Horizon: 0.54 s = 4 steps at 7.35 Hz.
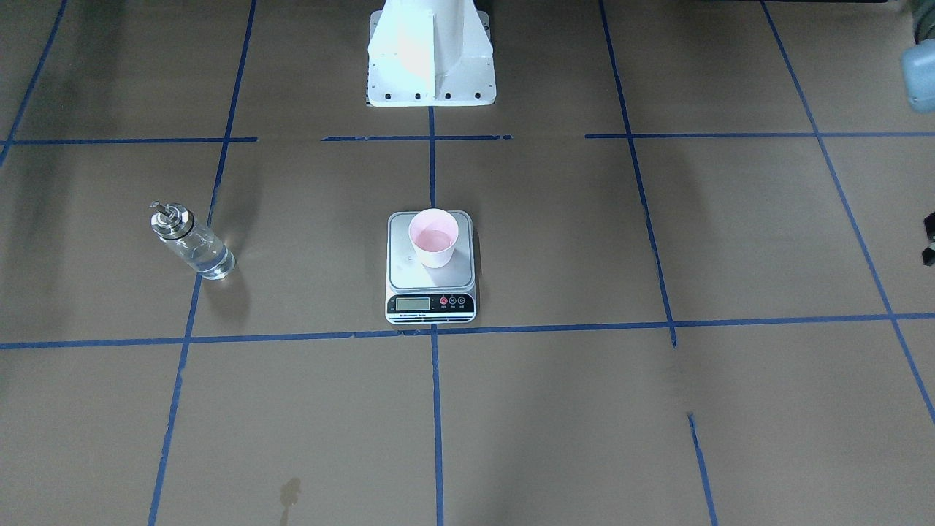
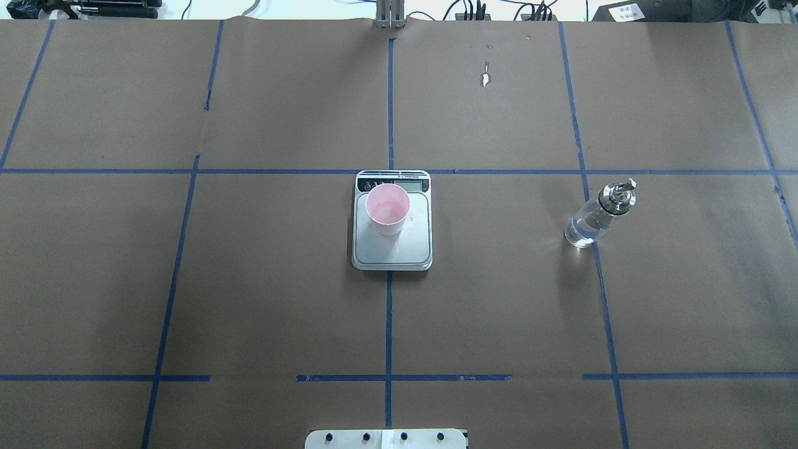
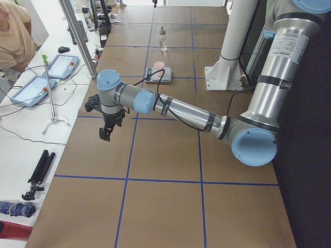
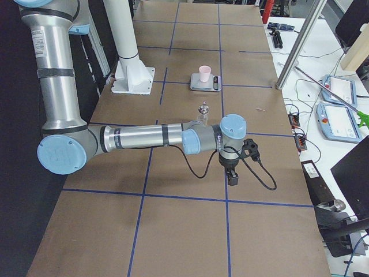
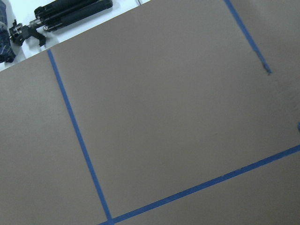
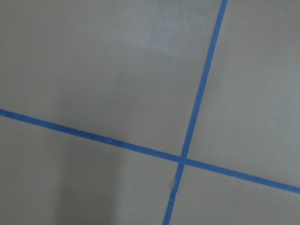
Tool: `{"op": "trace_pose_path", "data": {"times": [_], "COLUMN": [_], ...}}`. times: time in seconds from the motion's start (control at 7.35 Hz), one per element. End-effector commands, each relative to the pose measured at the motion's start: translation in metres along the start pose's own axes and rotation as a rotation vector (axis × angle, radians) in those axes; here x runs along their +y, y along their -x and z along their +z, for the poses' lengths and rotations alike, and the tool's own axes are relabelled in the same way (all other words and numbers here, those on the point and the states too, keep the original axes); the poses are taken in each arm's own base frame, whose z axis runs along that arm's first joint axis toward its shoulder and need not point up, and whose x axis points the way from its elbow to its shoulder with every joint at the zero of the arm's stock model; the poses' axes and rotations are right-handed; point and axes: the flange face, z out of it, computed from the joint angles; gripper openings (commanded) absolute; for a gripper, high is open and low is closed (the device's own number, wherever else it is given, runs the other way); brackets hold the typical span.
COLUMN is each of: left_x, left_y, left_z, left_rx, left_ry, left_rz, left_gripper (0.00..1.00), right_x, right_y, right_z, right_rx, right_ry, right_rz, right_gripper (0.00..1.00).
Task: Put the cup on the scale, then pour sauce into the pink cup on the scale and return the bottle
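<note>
Both arms reach out low over the brown surface point(image 2: 280, 280), well apart from the task's things. The left end effector point(image 3: 105, 135) is spread open; whether the right end effector point(image 4: 232, 179) is spread or pressed together, I cannot tell. On the scale point(image 2: 393, 249) stands the pink cup point(image 2: 387, 209), upright, a little clear sauce point(image 1: 434, 239) inside. Off to the robot's right the bottle point(image 2: 598, 215) stands upright on the surface, touching nothing else.

Brown paper-covered table point(image 2: 280, 280), blue tape grid point(image 2: 389, 312), small tear in the paper point(image 2: 484, 79) toward 12 o'clock in the overhead view, cables point(image 2: 474, 9) along the far edge, white bench point(image 3: 15, 155) at 9 o'clock in the left side view, two tablet pendants point(image 3: 63, 66), folded black tripod point(image 3: 39, 168), bright even light.
</note>
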Motion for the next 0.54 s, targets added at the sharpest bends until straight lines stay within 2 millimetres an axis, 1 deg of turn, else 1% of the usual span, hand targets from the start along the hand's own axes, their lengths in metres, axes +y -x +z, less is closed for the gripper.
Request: {"op": "trace_pose_path", "data": {"times": [0.0, 0.14, 0.27, 0.41], "left_x": [0.068, 0.102, 0.098, 0.092], "left_y": [0.035, 0.041, 0.04, 0.038], "left_z": [0.03, 0.045, 0.043, 0.041], "left_rx": [0.029, 0.025, 0.016, 0.022], "left_ry": [0.065, 0.046, -0.014, -0.019], "left_rz": [-0.068, -0.051, 0.0, 0.006], "left_gripper": [1.0, 1.0, 1.0, 1.0], "right_x": [0.014, 0.03, 0.006, 0.002], "right_y": [-0.04, -0.05, -0.039, -0.037], "right_z": [-0.01, -0.001, -0.015, -0.017], "right_rx": [-0.07, -0.062, -0.069, -0.067], "right_ry": [0.011, 0.021, 0.003, -0.003], "right_rz": [0.021, -0.009, 0.011, 0.106], "right_gripper": [1.0, 1.0, 1.0, 1.0]}}
